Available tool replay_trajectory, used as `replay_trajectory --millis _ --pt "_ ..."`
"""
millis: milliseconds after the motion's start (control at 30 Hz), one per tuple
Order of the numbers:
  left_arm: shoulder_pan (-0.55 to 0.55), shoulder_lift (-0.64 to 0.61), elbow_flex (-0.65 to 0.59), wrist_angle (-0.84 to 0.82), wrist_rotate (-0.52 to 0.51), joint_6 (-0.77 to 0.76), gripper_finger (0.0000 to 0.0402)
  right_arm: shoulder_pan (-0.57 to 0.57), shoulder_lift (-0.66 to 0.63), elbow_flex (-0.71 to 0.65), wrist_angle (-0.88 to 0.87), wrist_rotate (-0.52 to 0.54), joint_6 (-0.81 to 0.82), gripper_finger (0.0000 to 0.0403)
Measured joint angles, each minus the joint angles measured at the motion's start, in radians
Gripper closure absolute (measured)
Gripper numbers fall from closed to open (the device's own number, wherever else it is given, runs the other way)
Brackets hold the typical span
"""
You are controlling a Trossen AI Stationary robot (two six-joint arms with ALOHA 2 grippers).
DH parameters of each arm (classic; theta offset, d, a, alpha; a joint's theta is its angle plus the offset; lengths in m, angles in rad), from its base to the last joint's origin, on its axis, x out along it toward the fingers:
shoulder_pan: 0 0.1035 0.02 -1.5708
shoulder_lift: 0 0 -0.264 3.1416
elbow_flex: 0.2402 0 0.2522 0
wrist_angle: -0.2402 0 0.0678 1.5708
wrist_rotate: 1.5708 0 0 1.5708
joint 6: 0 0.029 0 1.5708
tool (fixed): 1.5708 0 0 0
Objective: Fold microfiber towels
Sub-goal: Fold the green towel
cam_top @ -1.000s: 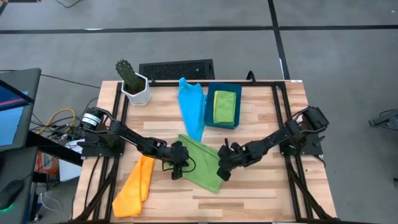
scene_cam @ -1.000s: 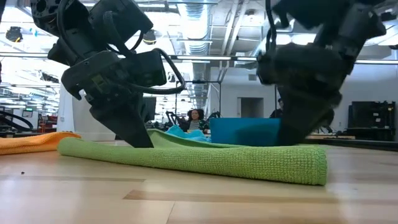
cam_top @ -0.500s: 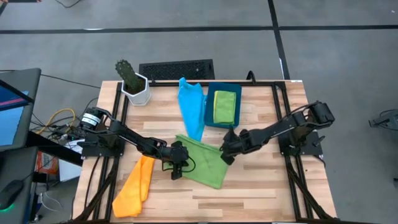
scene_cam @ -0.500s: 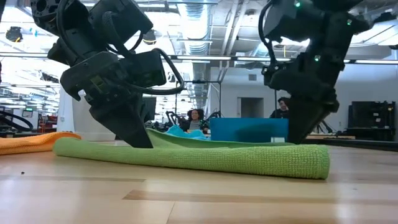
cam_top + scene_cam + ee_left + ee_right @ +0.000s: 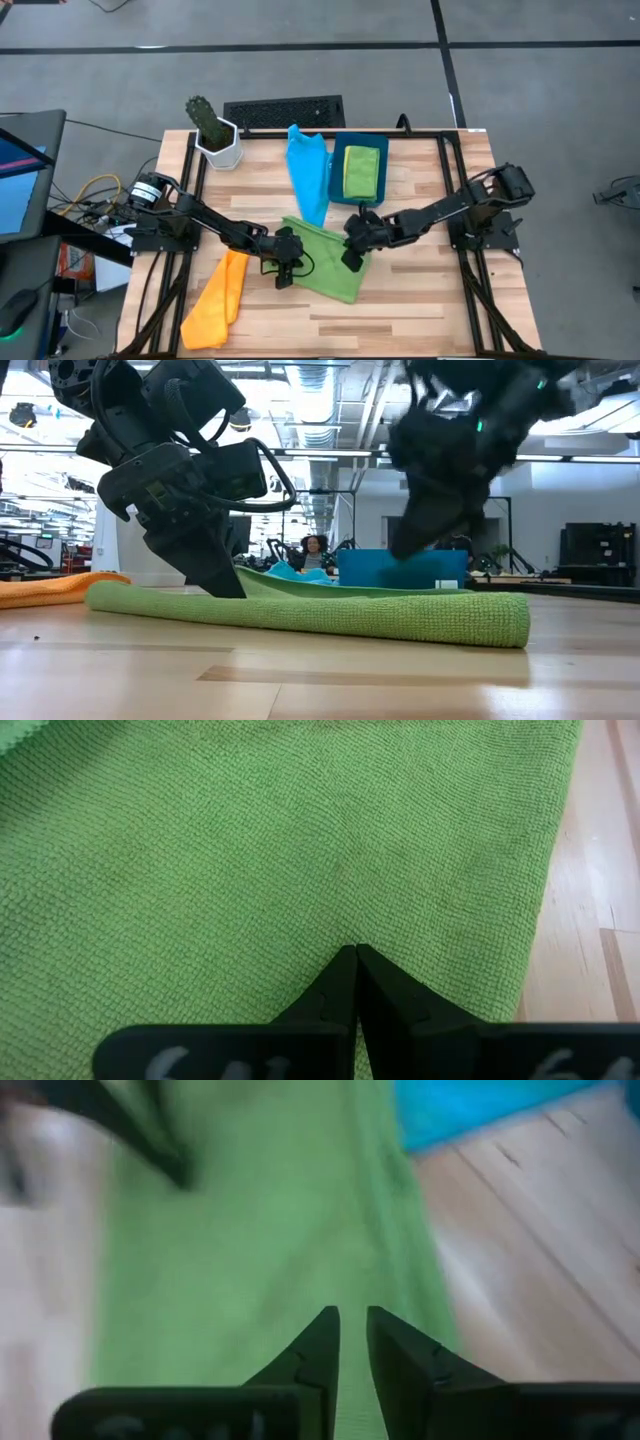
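Basically, folded green microfiber towel (image 5: 325,262) lies mid-table on the wooden tabletop (image 5: 420,310). Left gripper (image 5: 355,958), fingers pressed together, pins its left edge. Right gripper (image 5: 352,1320) hovers over its right part, fingers slightly apart, gripping nothing. Light blue towel (image 5: 306,172) lies beside the dark blue bin (image 5: 334,180); orange towel (image 5: 217,298) lies front-left.

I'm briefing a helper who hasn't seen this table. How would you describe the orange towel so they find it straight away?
Start at the wooden table and go to its near left corner. The orange towel lies there as a long, loosely folded strip, just left of the left gripper and the green towel. It is the only orange cloth, and neither gripper touches it.
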Motion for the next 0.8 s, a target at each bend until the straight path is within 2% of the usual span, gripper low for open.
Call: replay_trajectory --millis 133,267,667,800 --pt "0.000 0.000 0.000 0.000 0.000 0.000 0.0401 -0.019 0.064 0.003 0.031 -0.055 -0.010 0.0339" --pt "0.000 0.000 0.000 0.001 0.000 0.000 0.0401 -0.055 0.108 0.002 0.015 -0.064 0.014 0.0345" --pt "0.000 0.001 0.000 0.001 0.002 -0.004 0.0401 -0.176 0.051 0.002 -0.136 -0.058 0.016 0.0349" --pt "0.000 0.001 0.001 0.004 0.011 -0.055 0.0401 -0.194 0.029 0.000 -0.155 -0.061 0.056 0.0349"
